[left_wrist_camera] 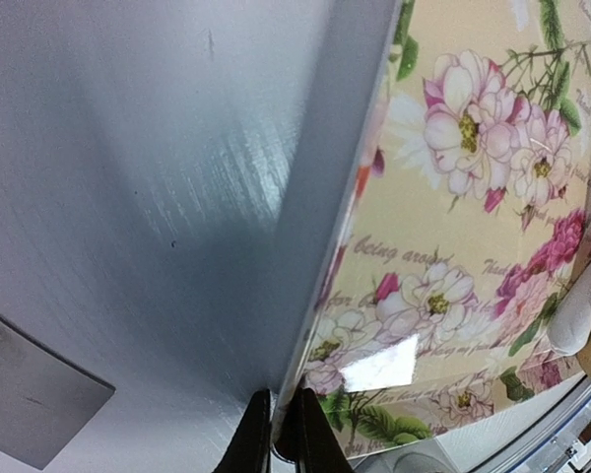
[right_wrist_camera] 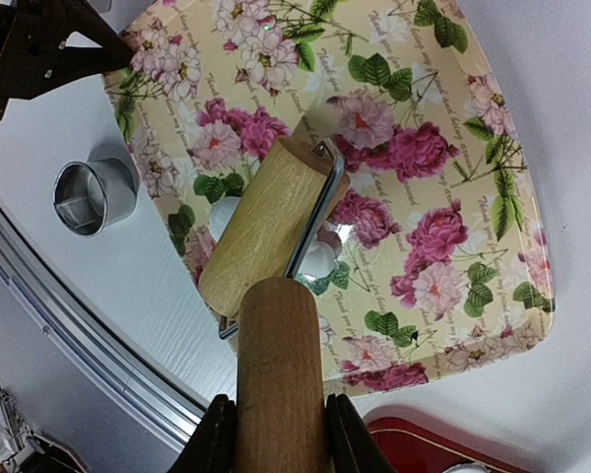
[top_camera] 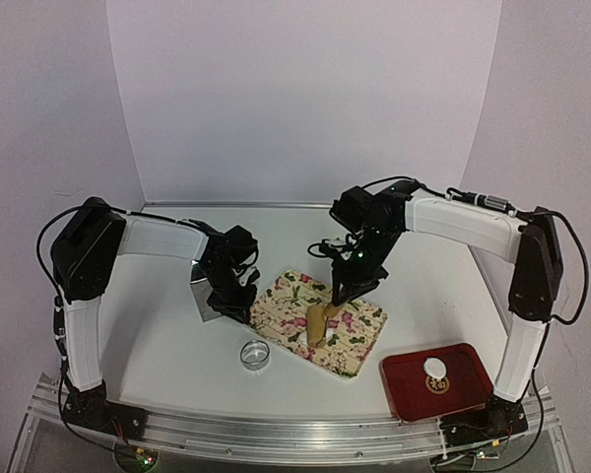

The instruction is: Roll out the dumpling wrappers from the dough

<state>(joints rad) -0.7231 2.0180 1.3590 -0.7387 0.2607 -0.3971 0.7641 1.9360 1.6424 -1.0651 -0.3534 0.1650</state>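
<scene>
A flowered board (top_camera: 347,335) lies mid-table. My right gripper (top_camera: 347,284) is shut on the wooden handle (right_wrist_camera: 281,365) of a rolling pin. Its roller (right_wrist_camera: 267,225) rests on a piece of white dough (right_wrist_camera: 321,259) near the board's front edge; dough shows on both sides of the roller (top_camera: 316,323). My left gripper (top_camera: 238,296) is shut on the board's left edge (left_wrist_camera: 320,256), the jaws pinching the rim (left_wrist_camera: 281,432). One small round white wrapper (top_camera: 434,369) lies in the red tray (top_camera: 468,386). The dough (left_wrist_camera: 581,310) under the roller also shows at the right of the left wrist view.
A small metal ring cutter (top_camera: 256,354) stands in front of the board, also in the right wrist view (right_wrist_camera: 95,193). A flat metal scraper (top_camera: 204,296) lies by my left gripper, also seen from the left wrist (left_wrist_camera: 30,394). The red tray sits front right.
</scene>
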